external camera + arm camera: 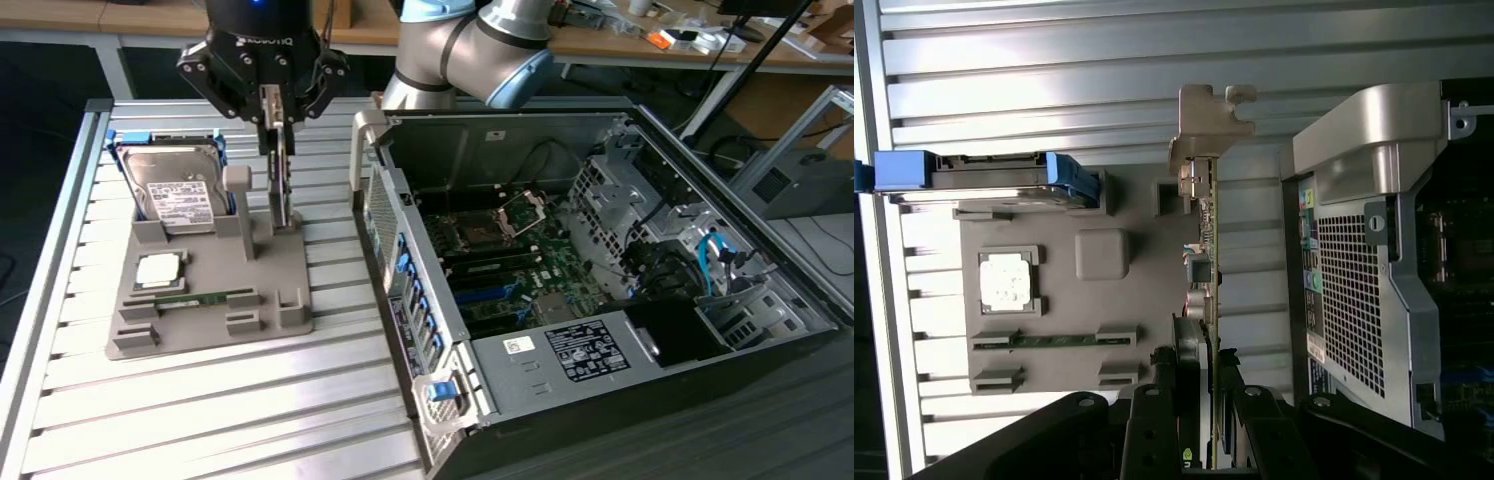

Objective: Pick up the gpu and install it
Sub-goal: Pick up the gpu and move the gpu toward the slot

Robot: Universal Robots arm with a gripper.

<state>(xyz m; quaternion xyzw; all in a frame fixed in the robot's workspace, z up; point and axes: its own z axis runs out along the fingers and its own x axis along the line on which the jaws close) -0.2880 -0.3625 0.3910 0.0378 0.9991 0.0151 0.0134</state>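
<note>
One black two-fingered gripper. One thin, flat green-brown gpu with a silver metal bracket, upright and clasped between the jaws. One grey moulded plastic holder directly below the jaws, carrying three further parts, one of each kind, all to one side of the jaws: one boxy silver hard drive with a white label, one square silver processor chip, and one narrow green memory stick. One open dark metal computer case on the jaws' other side. One slatted aluminium table beneath everything.
</note>
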